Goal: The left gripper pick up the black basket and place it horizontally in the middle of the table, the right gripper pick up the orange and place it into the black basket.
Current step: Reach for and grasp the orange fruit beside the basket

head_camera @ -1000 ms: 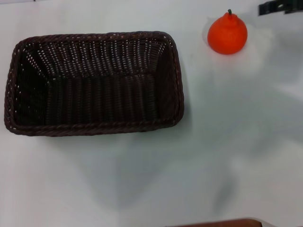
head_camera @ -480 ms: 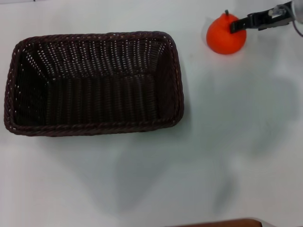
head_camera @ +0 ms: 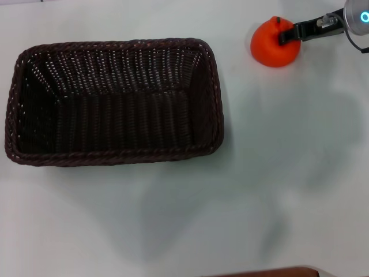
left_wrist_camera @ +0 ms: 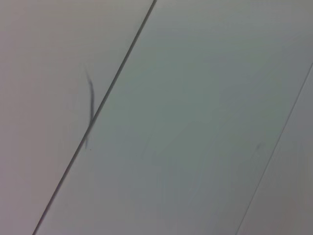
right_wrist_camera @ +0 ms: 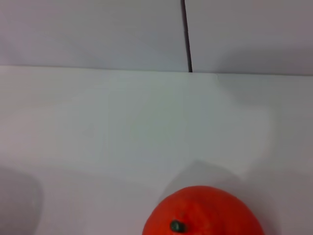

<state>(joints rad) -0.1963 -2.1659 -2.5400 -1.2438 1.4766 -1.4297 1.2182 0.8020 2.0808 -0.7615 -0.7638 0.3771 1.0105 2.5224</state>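
Observation:
The black basket (head_camera: 114, 102) lies lengthwise on the white table (head_camera: 288, 173), left of centre, open side up and empty. The orange (head_camera: 274, 44) stands upright at the far right of the table, well apart from the basket. My right gripper (head_camera: 286, 34) reaches in from the right, its black tip against the orange's upper right side; its silver body with the blue-lit ring (head_camera: 360, 15) sits at the right edge. In the right wrist view the orange (right_wrist_camera: 203, 213) is close below the camera, stem up. My left gripper is out of view; the left wrist view shows only a pale surface.
A brown edge (head_camera: 271, 271) shows at the near rim of the table. Soft shadows lie on the table in front of the basket. The table's far edge meets a pale wall (right_wrist_camera: 98, 29) behind the orange.
My right gripper has come in from the upper right corner and reached the orange's upper right side. The orange and the basket have stayed in place.

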